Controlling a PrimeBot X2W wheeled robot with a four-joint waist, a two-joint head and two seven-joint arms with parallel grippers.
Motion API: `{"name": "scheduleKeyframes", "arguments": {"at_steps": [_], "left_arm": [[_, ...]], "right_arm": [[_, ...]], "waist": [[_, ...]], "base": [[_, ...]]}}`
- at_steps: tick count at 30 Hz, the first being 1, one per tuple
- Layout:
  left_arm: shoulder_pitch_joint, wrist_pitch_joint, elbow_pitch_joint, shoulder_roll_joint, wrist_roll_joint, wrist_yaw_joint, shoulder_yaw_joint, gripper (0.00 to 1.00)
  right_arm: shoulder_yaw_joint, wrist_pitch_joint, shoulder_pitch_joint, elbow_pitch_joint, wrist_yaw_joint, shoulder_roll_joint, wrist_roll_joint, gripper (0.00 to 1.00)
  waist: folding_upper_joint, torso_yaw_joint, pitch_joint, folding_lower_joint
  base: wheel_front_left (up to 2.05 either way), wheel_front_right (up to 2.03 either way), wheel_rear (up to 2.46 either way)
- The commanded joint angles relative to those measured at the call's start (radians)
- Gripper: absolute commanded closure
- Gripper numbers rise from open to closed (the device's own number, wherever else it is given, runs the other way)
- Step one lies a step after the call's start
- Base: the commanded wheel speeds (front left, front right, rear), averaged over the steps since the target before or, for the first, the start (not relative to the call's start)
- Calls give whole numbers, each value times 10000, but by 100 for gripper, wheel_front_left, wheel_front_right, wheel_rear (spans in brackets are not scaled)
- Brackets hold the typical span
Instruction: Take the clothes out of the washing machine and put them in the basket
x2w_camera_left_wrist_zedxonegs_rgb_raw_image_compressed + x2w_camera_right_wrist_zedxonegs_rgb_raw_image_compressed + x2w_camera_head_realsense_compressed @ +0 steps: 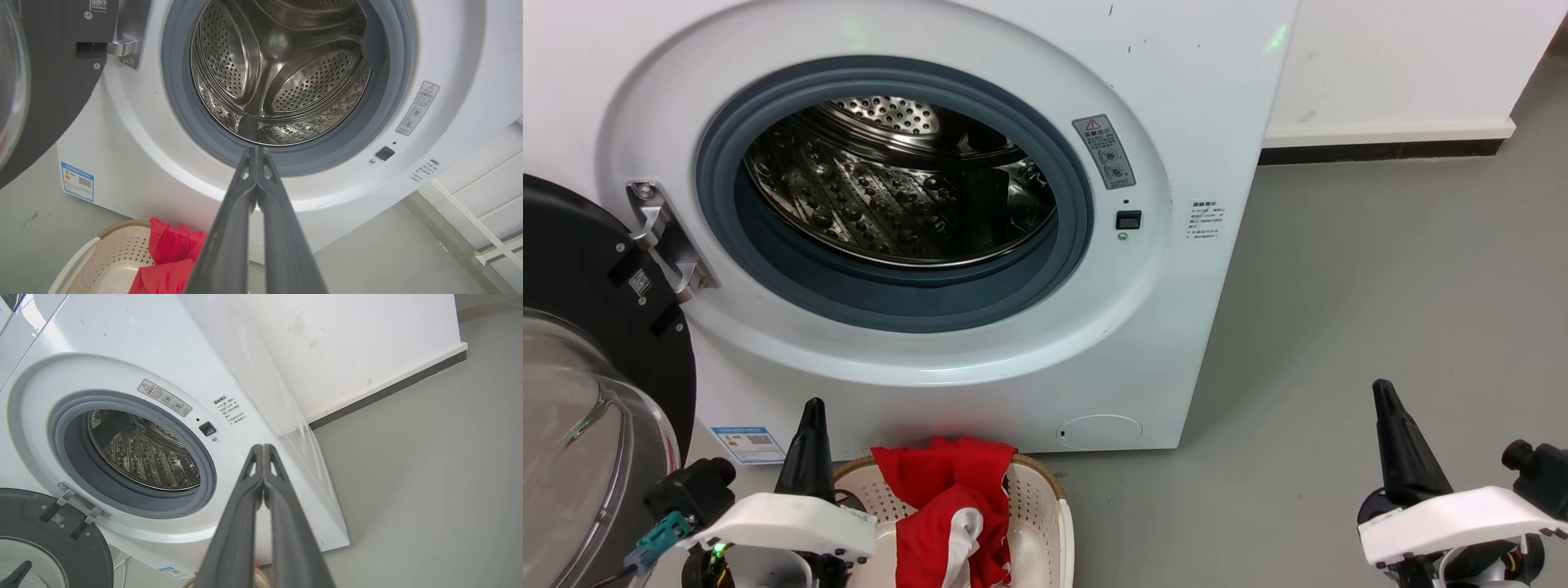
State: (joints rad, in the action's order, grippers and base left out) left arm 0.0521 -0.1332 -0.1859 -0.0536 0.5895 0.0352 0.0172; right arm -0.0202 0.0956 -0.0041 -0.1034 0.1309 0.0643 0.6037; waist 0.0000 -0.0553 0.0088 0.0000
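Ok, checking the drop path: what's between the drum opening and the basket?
Just the washer itself, its white lower front, in the head and left wrist views. The basket, holding red clothes, stands below.

We see a grey floor (1380, 286) on our right | a white wall (1405, 57) behind it, scuffed in places | a white ledge (1388, 131) along the wall's foot | a dark skirting strip (1380, 152) just beneath, meeting the floor
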Motion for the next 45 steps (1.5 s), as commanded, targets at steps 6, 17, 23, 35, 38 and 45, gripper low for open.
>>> {"name": "scheduleKeyframes", "arguments": {"at_steps": [6,17,23,35,38,45], "left_arm": [[327,245,54,-19,1087,115,137,100],[383,622,-52,-12,2642,266,283,100],[415,813,-109,-7,3420,342,360,100],[475,1169,-206,1,4850,473,488,100],[481,1250,-229,4,5177,508,519,100],[491,1434,-287,8,5921,572,594,100]], "right_arm": [[-43,-165,-400,-41,1,108,1159,100],[-104,-424,-519,-266,0,139,2762,100],[-141,-551,-575,-380,1,146,3551,100],[-220,-803,-681,-591,0,156,4994,100],[-242,-870,-710,-641,0,157,5333,100],[-290,-1013,-769,-751,0,156,6076,100]], "waist": [[0,34,-3,0],[0,97,-10,0],[0,131,-13,0],[0,199,-20,0],[0,216,-22,0],[0,256,-26,0]], "base": [[0,0,0],[0,0,0],[0,0,0],[0,0,0],[0,0,0],[0,0,0]]}}
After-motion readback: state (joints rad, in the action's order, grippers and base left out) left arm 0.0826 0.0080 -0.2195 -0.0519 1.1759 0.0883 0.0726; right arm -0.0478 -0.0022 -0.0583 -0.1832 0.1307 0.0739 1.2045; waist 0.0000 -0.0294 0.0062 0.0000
